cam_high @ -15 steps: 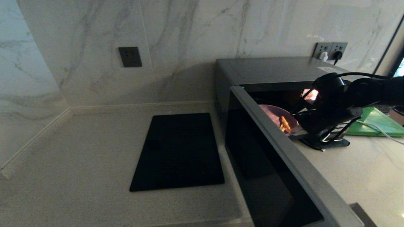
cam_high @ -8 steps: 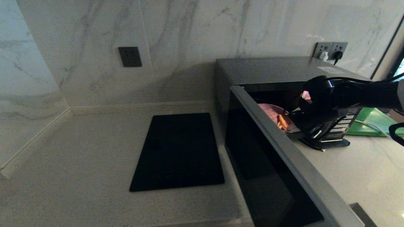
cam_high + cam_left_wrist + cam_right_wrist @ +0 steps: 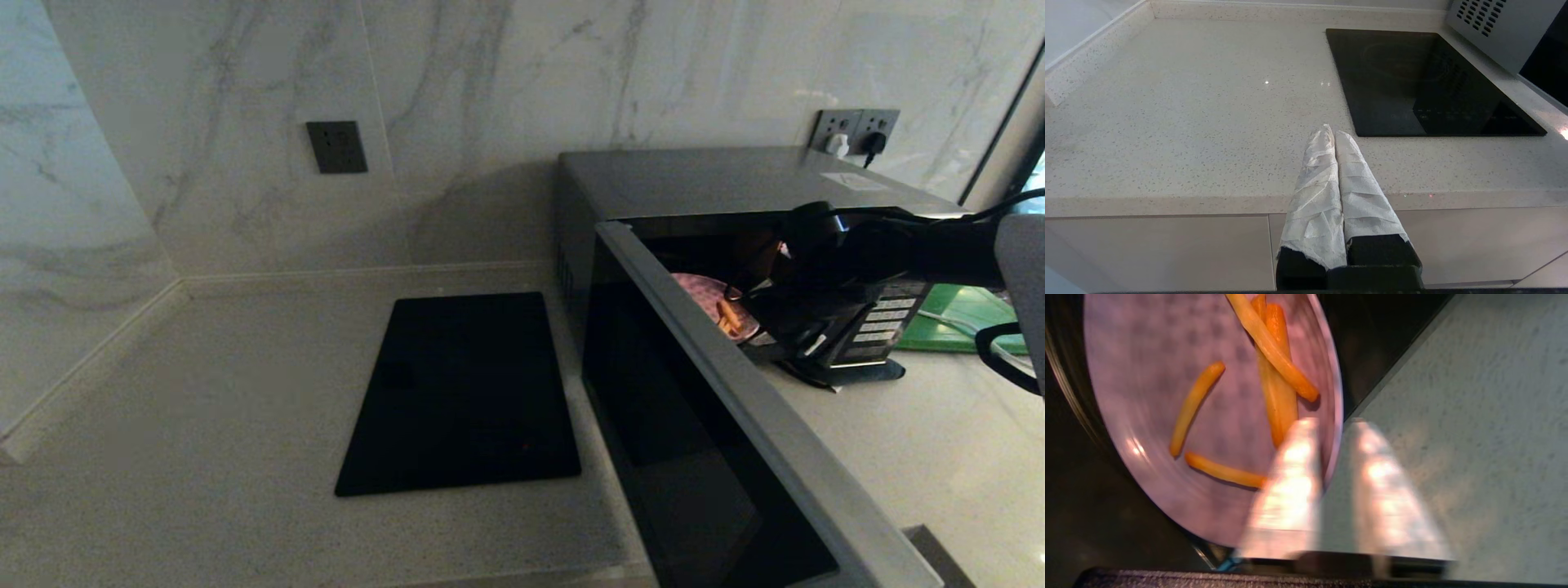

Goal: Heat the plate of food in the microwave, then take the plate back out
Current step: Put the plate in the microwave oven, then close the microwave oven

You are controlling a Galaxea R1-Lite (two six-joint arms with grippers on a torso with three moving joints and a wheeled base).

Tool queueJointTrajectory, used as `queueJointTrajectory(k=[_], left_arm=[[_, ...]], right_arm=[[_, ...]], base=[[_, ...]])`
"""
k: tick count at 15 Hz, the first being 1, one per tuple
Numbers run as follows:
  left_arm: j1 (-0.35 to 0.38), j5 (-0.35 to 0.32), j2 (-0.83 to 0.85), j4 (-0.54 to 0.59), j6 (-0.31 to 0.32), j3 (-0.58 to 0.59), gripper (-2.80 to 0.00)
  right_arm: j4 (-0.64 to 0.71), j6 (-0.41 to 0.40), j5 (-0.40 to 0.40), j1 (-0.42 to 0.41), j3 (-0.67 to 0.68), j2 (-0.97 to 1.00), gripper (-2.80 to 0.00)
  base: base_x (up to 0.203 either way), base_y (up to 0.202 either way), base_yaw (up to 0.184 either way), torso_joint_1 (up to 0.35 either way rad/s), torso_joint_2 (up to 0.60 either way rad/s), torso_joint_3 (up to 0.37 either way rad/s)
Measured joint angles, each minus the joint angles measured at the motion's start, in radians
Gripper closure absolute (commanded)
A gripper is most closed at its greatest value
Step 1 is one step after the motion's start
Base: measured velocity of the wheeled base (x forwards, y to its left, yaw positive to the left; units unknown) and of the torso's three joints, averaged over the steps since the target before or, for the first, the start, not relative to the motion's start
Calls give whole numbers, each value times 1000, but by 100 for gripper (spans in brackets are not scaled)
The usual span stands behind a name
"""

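The microwave (image 3: 702, 175) stands at the right with its black glass door (image 3: 735, 408) swung wide open. Inside its lit cavity sits the lavender plate of food (image 3: 704, 290), holding several orange fry sticks (image 3: 1278, 371). My right gripper (image 3: 755, 322) reaches into the opening at the plate's near edge. In the right wrist view its white-wrapped fingers straddle the plate's (image 3: 1167, 375) rim, and the gripper (image 3: 1333, 424) is open with a gap showing beside the rim. My left gripper (image 3: 1333, 131) is shut on nothing, parked off the counter's front edge.
A flat black cooktop (image 3: 461, 392) lies left of the microwave. The open door juts out towards the counter's front. A green board (image 3: 963, 314) lies behind the right arm, near the microwave's button panel (image 3: 882, 327). Wall sockets (image 3: 857, 131) sit behind.
My right arm has pushed further left into the microwave with the plate. The fingers, shut on the rim before, have now parted. The left arm has not moved.
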Motion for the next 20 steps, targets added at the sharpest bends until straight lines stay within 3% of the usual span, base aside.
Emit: queueJointTrajectory(k=[10,14,18,19,20], left_arm=[[0,0,0,0,0,0,0],[0,1,0,0,0,0,0],[0,1,0,1,0,0,0],[0,0,0,0,0,0,0],[0,1,0,0,0,0,0]], right_arm=[[15,-30,-4,-2,28,-109,-280],[72,-86,-15,-3,178,-307,-280],[230,-200,-82,1,312,-577,-280],[284,-237,-109,3,330,-637,0],[342,-289,-146,3,348,-695,0]], base=[[0,0,0,0,0,0],[0,0,0,0,0,0],[0,0,0,0,0,0],[0,0,0,0,0,0],[0,0,0,0,0,0]])
